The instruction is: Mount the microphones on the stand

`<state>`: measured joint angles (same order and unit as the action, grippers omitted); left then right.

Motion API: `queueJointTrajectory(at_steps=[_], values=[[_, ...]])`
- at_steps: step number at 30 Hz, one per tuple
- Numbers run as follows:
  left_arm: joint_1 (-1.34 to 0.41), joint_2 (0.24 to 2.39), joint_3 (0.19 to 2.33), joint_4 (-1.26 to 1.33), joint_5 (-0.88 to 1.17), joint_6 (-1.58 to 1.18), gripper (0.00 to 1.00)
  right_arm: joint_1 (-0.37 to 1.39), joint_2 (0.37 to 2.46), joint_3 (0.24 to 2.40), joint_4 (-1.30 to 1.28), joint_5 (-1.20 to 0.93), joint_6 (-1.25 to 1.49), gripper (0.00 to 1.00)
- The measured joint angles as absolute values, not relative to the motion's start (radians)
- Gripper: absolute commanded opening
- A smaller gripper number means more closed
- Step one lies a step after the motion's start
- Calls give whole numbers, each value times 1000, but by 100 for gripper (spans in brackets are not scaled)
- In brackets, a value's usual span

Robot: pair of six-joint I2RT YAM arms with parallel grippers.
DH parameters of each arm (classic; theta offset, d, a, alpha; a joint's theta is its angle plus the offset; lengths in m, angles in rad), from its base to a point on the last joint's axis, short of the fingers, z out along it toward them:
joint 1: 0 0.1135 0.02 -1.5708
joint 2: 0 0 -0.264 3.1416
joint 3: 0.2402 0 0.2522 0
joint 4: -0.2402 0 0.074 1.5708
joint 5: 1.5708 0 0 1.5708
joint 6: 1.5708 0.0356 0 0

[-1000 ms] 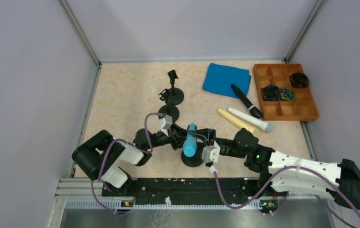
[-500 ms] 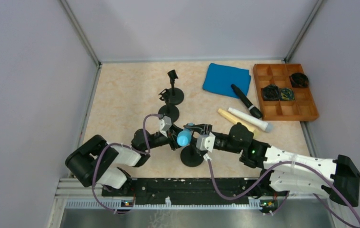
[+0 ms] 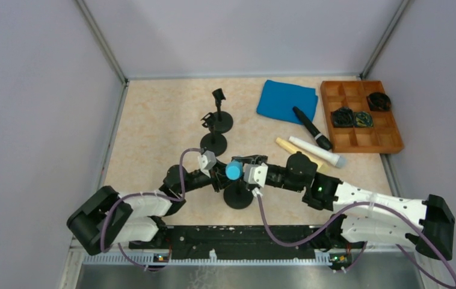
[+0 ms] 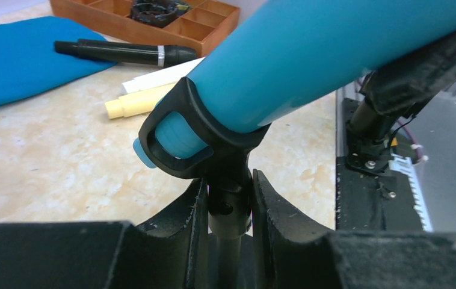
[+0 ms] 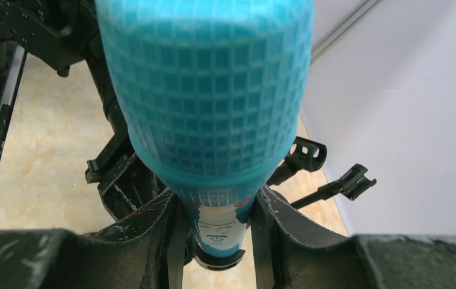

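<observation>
Only unreadable label (image 5: 218, 230) on blue microphone (image 5: 204, 90)

The top external camera gives you a steep look down from above and behind the arms' bases (image 3: 147, 232) at the bottom edge, taking in the whole table (image 3: 153, 120). Your left wrist camera sits low, right behind the left gripper's fingers (image 4: 180, 211), and faces across the tabletop toward the wooden tray (image 4: 213, 24). Your right wrist camera looks past the right gripper's fingers (image 5: 153, 241), almost against the light blue microphone (image 5: 207, 90). All three views share that microphone. Both wrist views share the stand (image 4: 228, 208).
</observation>
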<state>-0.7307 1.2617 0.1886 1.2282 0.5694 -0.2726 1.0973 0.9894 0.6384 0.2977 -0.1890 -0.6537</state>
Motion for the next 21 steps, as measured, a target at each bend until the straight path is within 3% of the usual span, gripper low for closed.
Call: queueJointTrajectory(at_steps=[10, 21], values=[[-730, 1088, 186, 985, 506, -123, 0, 1135, 989, 694, 173, -125, -718, 0], [-719, 1061, 174, 963, 469, -74, 0, 1143, 1047, 661, 292, -126, -795, 0]])
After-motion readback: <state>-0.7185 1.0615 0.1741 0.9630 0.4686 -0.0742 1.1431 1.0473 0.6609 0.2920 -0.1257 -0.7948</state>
